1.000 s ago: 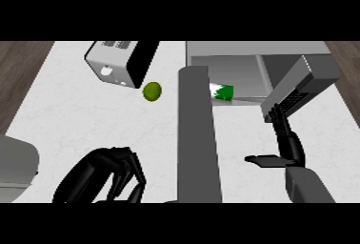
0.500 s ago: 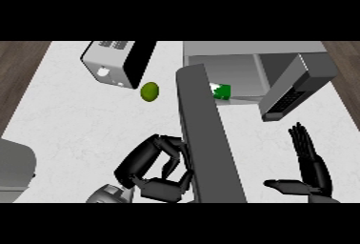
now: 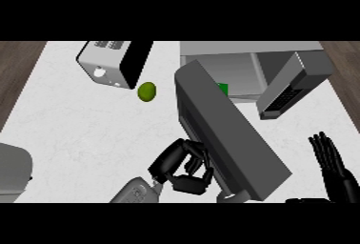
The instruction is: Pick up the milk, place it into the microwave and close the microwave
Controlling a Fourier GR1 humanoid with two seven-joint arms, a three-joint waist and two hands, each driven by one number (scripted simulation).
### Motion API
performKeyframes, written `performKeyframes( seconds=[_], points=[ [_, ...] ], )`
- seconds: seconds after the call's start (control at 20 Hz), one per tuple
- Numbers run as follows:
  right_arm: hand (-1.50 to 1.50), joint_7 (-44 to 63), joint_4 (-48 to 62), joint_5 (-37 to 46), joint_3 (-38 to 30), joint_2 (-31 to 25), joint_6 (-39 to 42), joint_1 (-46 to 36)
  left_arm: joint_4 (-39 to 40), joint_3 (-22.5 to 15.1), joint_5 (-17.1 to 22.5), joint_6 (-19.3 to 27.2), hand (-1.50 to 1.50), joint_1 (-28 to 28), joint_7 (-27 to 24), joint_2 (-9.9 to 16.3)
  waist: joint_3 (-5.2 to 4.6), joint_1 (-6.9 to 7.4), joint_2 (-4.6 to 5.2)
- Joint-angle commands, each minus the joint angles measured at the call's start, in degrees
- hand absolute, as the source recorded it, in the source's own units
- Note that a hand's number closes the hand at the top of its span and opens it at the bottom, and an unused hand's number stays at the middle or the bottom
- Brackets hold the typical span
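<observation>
Left hand [image 3: 184, 167], fingers curled on nothing, pressed against microwave door's [image 3: 228, 138] outer face; milk [image 3: 223, 88] inside, beyond the door.

Bright even light; no shadow beside microwave door [image 3: 232, 138]; no glare.

Milk [image 3: 223, 89]: green carton sitting inside microwave [image 3: 239, 71] at one o'clock; grey door [image 3: 228, 128] standing partly open.

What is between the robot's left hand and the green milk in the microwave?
In the head view, the microwave's open grey door stands between them. The left hand is against the door's outer side, and the milk peeks out behind the door, inside the microwave.
</observation>
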Motion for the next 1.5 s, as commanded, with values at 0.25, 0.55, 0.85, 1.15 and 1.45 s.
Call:
performKeyframes(
  seconds=[0.25, 0.55, 0.85, 1.15, 1.45],
  points=[
    [-1.5, 4.9, -15.5, -8.4, 1.7, -2.8, 9.3, 5.1, 13.4, -9.8, 14.0, 15.7, 1.5, -8.9, -9.1, -0.2, -0.16, -2.87, 0.55],
    [-1.5, 11.6, -24.0, -10.4, 4.7, -2.6, 7.7, 4.3, 16.0, -16.9, 22.8, 17.8, 1.5, -13.3, -7.8, -0.2, -0.19, -4.11, 1.04],
    [-1.5, 13.1, -28.2, -14.2, 4.8, -5.7, 12.1, 7.4, 15.1, -17.8, 29.5, 22.5, 1.5, -15.9, -11.8, -0.2, -0.26, -7.33, 1.44],
    [-1.5, 17.1, -31.9, -14.8, 5.3, -7.4, 11.5, 4.2, 13.3, -16.6, 36.1, 29.0, 1.5, -20.2, -12.1, -0.2, -0.36, -9.19, 1.79],
    [-1.5, 18.8, -31.8, -16.9, 1.9, -11.2, 12.7, 2.6, 15.0, -13.6, 42.2, 35.2, 1.5, -24.5, -12.5, -0.2, -0.17, -10.33, 2.3]
  ],
)
